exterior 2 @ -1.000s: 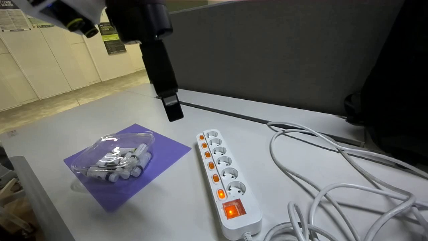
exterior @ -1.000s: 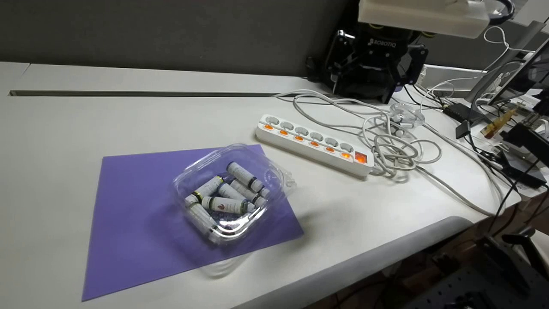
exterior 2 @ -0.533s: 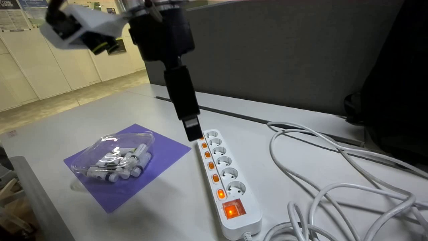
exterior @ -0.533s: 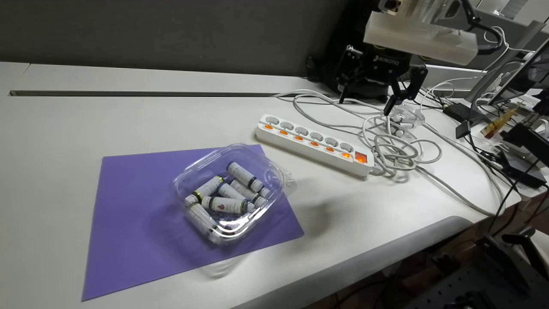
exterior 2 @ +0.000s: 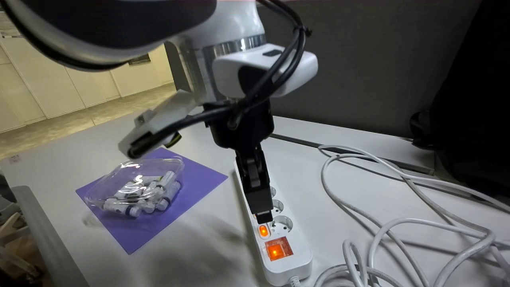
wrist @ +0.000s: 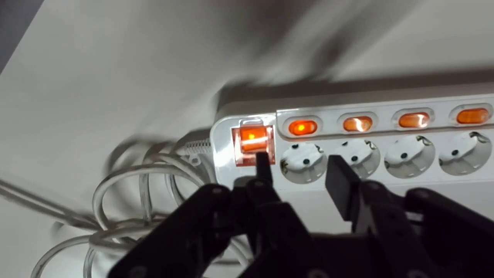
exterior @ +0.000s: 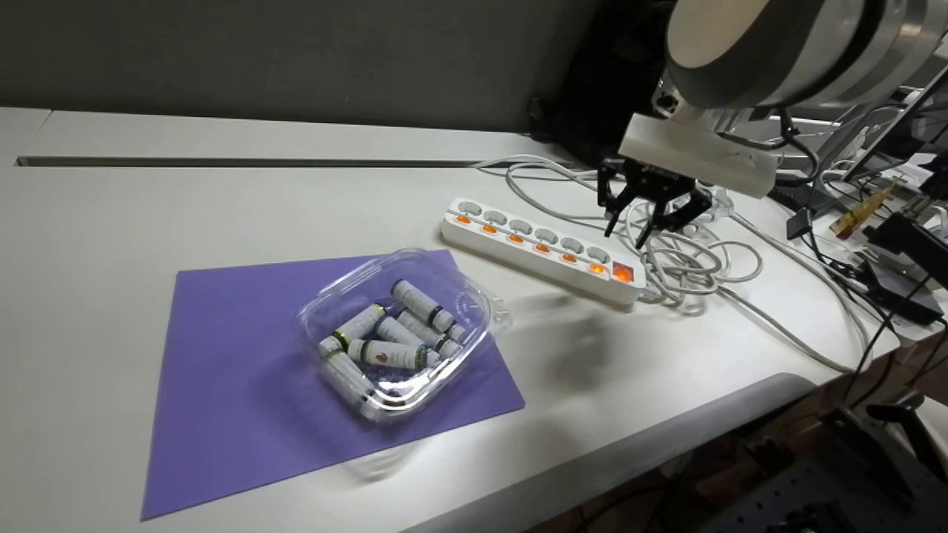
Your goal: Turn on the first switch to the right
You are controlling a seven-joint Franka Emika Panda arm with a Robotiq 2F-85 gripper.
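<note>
The white power strip (exterior: 541,263) lies on the table with a row of small orange-red switches. Its end switch (exterior: 597,268), beside the large red main rocker (exterior: 623,272), is the first switch on the right; it glows in the wrist view, where the switch (wrist: 303,127) shows unobstructed. My gripper (wrist: 301,160) hangs above this end of the strip, open part way, with nothing between its fingers. One finger (wrist: 264,166) overlaps the corner of the main rocker in the wrist view. In an exterior view the gripper (exterior 2: 264,217) covers several other switches. I see no contact with the strip.
Loops of white cable (exterior: 689,270) lie beyond the main rocker end. A clear plastic container (exterior: 485,326) with several small bottles stands on a purple sheet (exterior: 229,400). The table's front edge (exterior: 607,451) runs along the near side.
My gripper has come down and across to the main rocker end of the strip, and its jaws have drawn closer together. The strip and container have stayed put.
</note>
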